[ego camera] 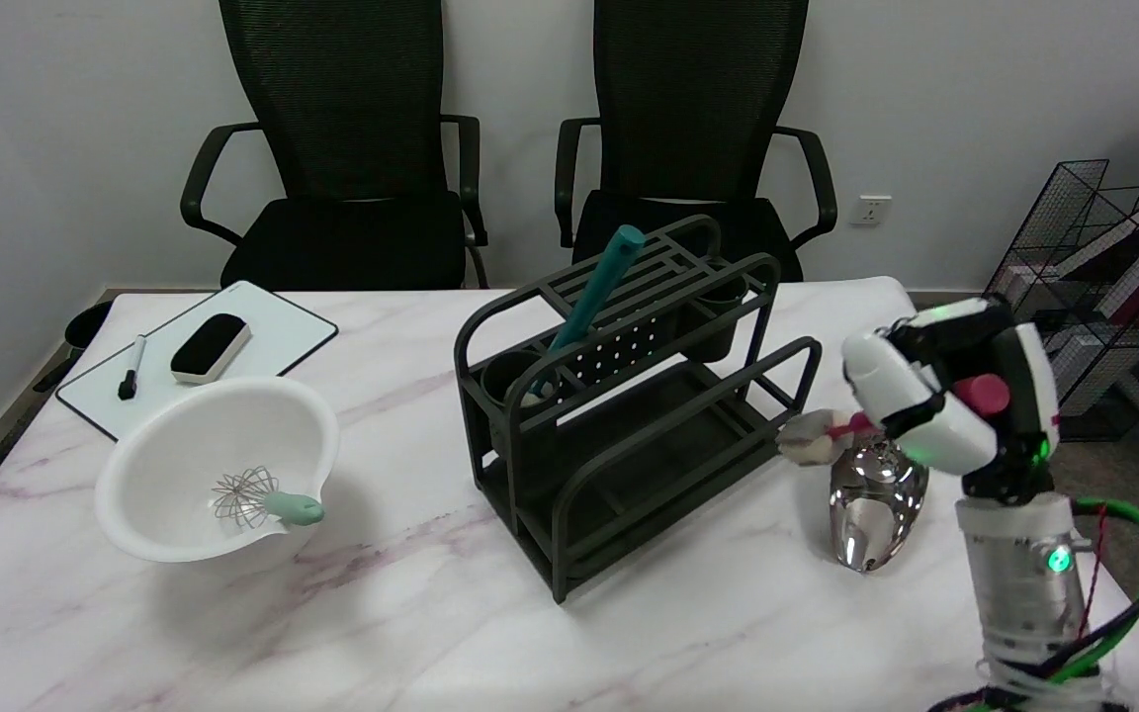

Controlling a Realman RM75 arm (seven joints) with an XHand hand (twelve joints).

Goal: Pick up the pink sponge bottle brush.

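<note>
My right hand (935, 396) hangs above the table at the right, fingers wrapped around the pink sponge bottle brush (812, 437). The brush's pale sponge head sticks out to the left of the hand, and its pink handle end shows at the hand's right side near the wrist. The brush is lifted off the table and lies roughly level. Its sponge head is close to the right end of the dark rack (619, 396) without touching it. Most of the handle is hidden inside the hand.
A shiny metal piece (871, 509) lies right under the hand. The rack holds a teal-handled tool (594, 292). A white bowl (184, 435) with a whisk (263, 499) stands at the left, behind it a whiteboard (263, 331) with eraser and marker. Two chairs stand beyond the table.
</note>
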